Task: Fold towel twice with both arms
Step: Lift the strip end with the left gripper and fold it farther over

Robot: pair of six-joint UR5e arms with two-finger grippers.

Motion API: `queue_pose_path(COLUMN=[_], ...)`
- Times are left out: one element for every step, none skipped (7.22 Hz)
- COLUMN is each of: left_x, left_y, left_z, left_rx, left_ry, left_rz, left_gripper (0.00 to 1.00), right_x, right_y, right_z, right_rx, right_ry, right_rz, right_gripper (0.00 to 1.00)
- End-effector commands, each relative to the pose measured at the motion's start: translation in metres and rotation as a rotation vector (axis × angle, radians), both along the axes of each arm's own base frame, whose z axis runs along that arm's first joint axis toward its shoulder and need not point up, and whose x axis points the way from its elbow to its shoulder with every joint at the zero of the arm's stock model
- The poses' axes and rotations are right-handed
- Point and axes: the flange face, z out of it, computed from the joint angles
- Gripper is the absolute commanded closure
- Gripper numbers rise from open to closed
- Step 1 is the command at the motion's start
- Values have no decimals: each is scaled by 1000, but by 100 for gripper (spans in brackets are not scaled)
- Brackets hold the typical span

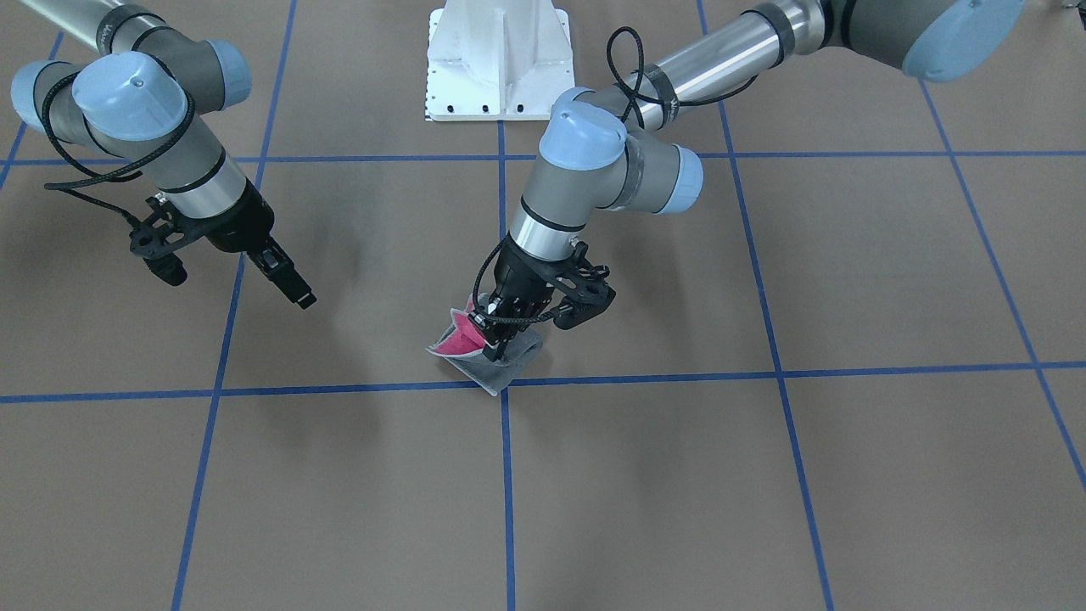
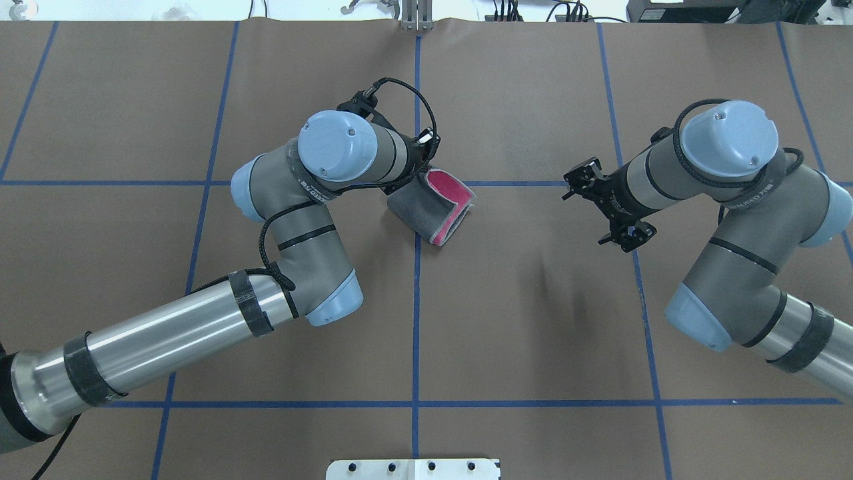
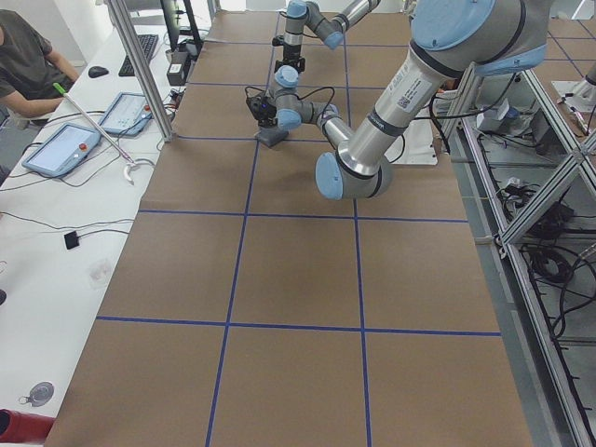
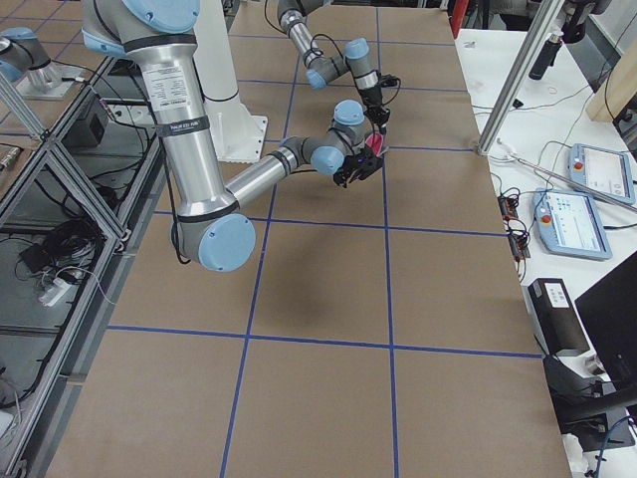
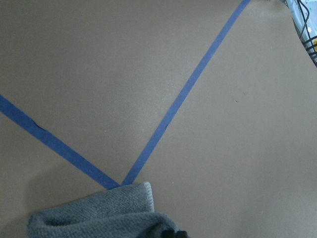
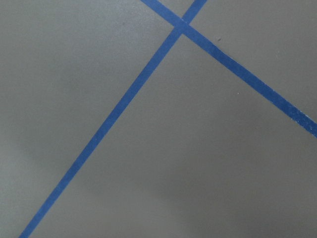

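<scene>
**Left gripper pinching folded towel at table centre; right arm standing off**

Towel lies on the brown paper table cover, at the crossing of the centre blue tape line and the far cross line. Folded over on itself: dark grey face outward, pink inner face showing along the open edge, pale stitched edging visible. In the overhead view the bundle sits just right of the centre line, its open pink edge toward 3 o'clock.

Left gripper is down at the towel. In the front-facing view its fingers are closed tight on a raised fold of cloth, pink peeking out beside them toward 9 o'clock, grey layer flat on the table below. From overhead the left arm hides the fingertips; the wrist meets the towel from the towel's 10 o'clock. Left wrist camera shows a grey towel corner lying at the tape crossing, at the bottom of its view.

Right gripper hangs above bare table, well apart from the towel, at the towel's 3 o'clock in the overhead view. Its fingers are spread wide open, holding nothing. Right wrist camera sees only table cover and two crossing tape lines.

White pedestal base sits at 12 o'clock in the front-facing view. A seated person is at a side bench at the left-end view's upper left.
</scene>
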Motion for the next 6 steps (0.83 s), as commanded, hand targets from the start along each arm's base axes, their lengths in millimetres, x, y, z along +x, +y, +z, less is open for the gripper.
queue_pose_path(left_x=[-1,-8,-15,-22,-35,-59], left_y=[-12,-19,-24,-28,-29,-35], left_z=[-5,-21,-30,-34,-45,-30], left_rx=[6,12,20,26,28,1], left_ry=[13,32,45,52,79,90], left_rz=[-16,-30,-39,-45,-7,43], left_gripper=[0,0,0,0,0,0], right_x=[0,-1,-2,-4,-10,-22], right_y=[-1,0,-1,-1,-4,-14], right_z=[-1,-2,-5,-8,-14,-23], right_rx=[0,2,5,5,7,1], right_ry=[-1,-1,-5,-8,-14,-20], right_rz=[1,1,3,6,6,16], right_gripper=[0,0,0,0,0,0])
